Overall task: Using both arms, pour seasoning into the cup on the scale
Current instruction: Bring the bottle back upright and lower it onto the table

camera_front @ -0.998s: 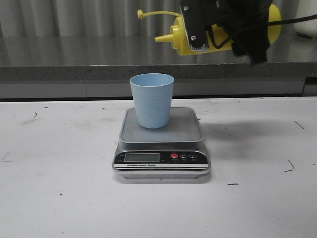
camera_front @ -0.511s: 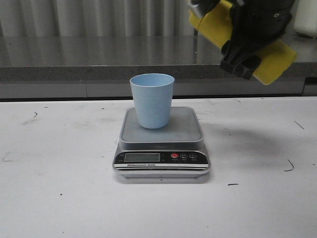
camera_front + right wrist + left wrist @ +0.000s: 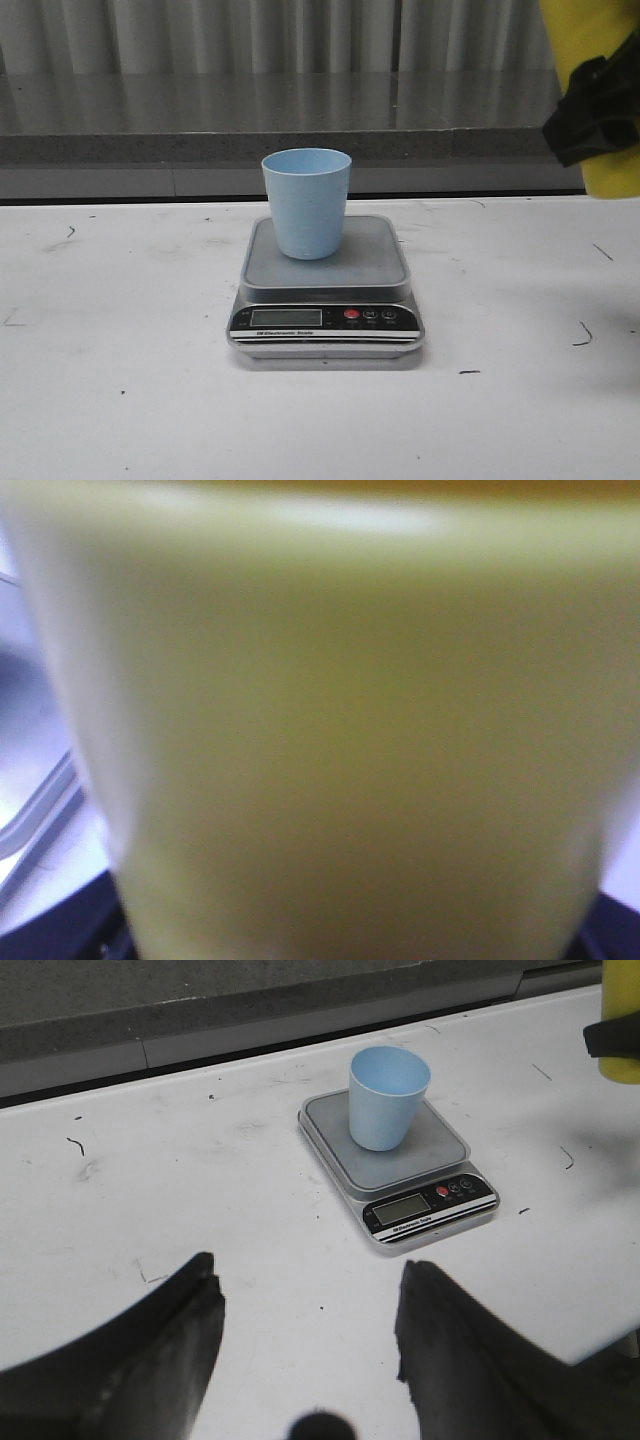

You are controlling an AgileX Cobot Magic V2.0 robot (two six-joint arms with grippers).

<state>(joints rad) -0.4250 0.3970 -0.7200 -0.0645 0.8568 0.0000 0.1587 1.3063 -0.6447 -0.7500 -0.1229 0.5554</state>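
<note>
- The right gripper is at the right edge of the front view, high above the table, and its black fingers are closed around the yellow seasoning bottle
- The bottle is held nearly upright in the air; its nozzle is out of the picture, so I cannot tell which way it points
- In the right wrist view the yellow body of the bottle fills almost the whole picture and is blurred
- The left gripper shows only in the left wrist view; its two dark fingers stand wide apart and hold nothing
- The pale blue cup stands upright on the steel platform of the scale, a little toward the back left of the platform
- The scale lies flat near the middle of the white table, its black front panel with the display toward the camera
- The bottle is well apart from the cup, to the right and higher
</note>
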